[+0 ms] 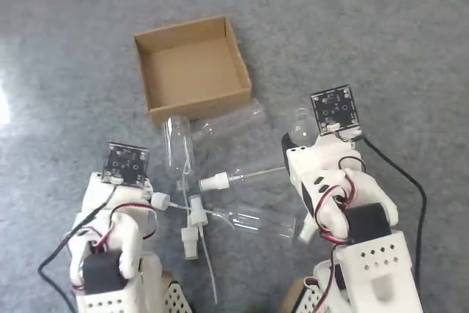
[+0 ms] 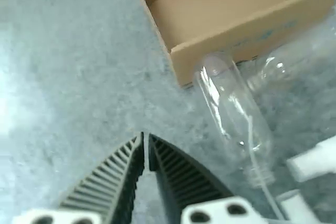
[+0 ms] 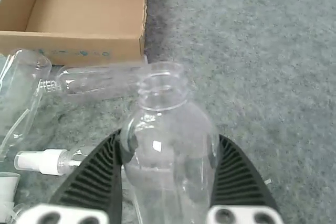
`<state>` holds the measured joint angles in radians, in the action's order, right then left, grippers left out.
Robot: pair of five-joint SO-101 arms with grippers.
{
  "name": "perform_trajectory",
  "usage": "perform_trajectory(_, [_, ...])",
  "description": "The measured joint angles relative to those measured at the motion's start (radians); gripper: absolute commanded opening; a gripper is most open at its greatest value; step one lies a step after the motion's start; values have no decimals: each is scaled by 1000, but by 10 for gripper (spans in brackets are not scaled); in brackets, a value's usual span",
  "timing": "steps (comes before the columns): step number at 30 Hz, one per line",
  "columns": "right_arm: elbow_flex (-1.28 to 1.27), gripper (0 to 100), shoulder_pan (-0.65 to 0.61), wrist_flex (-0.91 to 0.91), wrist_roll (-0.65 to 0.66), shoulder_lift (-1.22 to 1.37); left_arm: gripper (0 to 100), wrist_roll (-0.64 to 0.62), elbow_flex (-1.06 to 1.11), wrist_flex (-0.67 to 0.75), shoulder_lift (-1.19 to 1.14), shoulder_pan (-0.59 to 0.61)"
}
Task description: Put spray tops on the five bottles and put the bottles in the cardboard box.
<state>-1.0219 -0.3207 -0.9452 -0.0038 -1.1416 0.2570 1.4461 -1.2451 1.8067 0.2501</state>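
My right gripper (image 3: 169,148) is shut on a clear upright bottle (image 3: 170,153) whose threaded neck is open with no top; the same bottle (image 1: 300,125) stands right of the box. The cardboard box (image 1: 192,70) sits empty at the back. Other clear bottles lie flat: one (image 1: 178,144) with a thin tube in it, one (image 1: 231,121) against the box front, one (image 1: 256,221) between the arms. White spray tops (image 1: 215,180) (image 1: 190,240) lie among them. My left gripper (image 2: 146,153) is shut and empty over bare carpet, near the tube bottle (image 2: 236,114).
Grey carpet (image 1: 58,93) covers the table, with free room left of the box and at the far right. The left arm (image 1: 117,232) and right arm (image 1: 352,225) stand at the near edge. A black cable (image 1: 418,196) loops beside the right arm.
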Motion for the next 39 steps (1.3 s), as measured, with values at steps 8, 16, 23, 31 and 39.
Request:
perform_trajectory(8, [0, 78, 0, 0, 0, 0, 151, 64, -103, -87, 0, -2])
perform_trajectory(16, [0, 79, 3, 0, 0, 0, 136, 109, -199, -161, -68, -21])
perform_trajectory(23, [0, 79, 17, 0, 0, 0, 167, 120, -400, -212, -431, -23])
perform_trajectory(31, [-63, 80, 49, 95, 0, 0, 174, 152, -494, -252, -761, -23])
perform_trajectory(39, [-66, 80, 49, 109, 0, 0, 174, 129, -496, -224, -1003, -21])
